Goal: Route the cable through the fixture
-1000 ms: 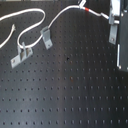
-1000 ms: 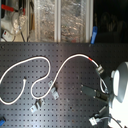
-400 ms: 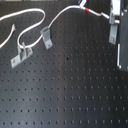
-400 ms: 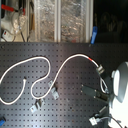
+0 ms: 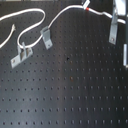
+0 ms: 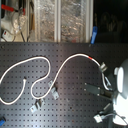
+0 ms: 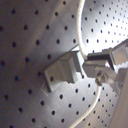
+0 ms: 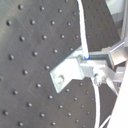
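Cable (image 6: pixel 47 61) is one only, a long thin white cord with a single short red band (image 6: pixel 90 58). It lies in curves on the black perforated board (image 5: pixel 65 95). In the second exterior view it loops from the second exterior view's left side, goes down between the small clips, rises again and runs to the second exterior view's right, toward the arm.

Metal fixtures are three as far as I can count: two small angled clips (image 5: pixel 46 38) and (image 5: pixel 21 54) near the middle of the cable in the first exterior view, and one more bracket (image 8: pixel 70 74) close to the gripper, seen in both wrist views.

One gripper (image 8: pixel 102 67) is present. Its fingers are narrow together and they appear to pinch the cable just beside this bracket, with the cord passing over the bracket's edge. In the first wrist view the cord continues past the fingers and hangs free over the board.
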